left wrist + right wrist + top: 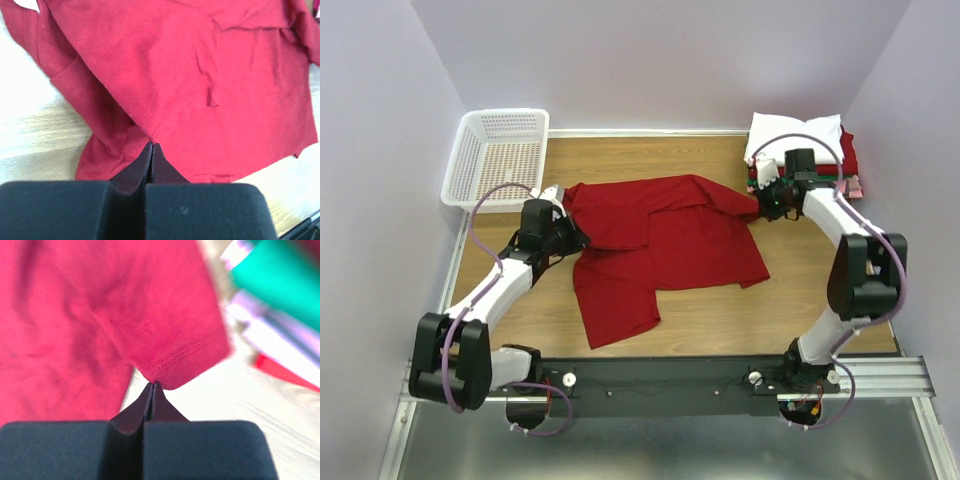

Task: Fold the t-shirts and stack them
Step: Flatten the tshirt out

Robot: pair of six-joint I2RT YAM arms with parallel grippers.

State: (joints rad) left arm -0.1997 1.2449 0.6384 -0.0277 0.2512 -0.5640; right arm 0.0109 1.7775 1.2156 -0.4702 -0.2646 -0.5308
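A large dark red t-shirt (660,240) lies loosely spread on the wooden table, partly folded over itself. My left gripper (572,238) is at its left edge, jaws shut, pinching a puckered fold of the red cloth (200,90) at the tips (151,145). My right gripper (763,205) is at the shirt's right sleeve, jaws shut on the stitched sleeve hem (175,360) at the tips (152,385). A stack of folded t-shirts (798,140), white on top, sits at the back right; its green (280,280) and white (280,345) layers show blurred in the right wrist view.
A white mesh basket (500,155) stands at the back left corner. Purple walls enclose the table on three sides. The folded stack is just behind the right gripper. Bare wood (720,320) shows in front of the shirt.
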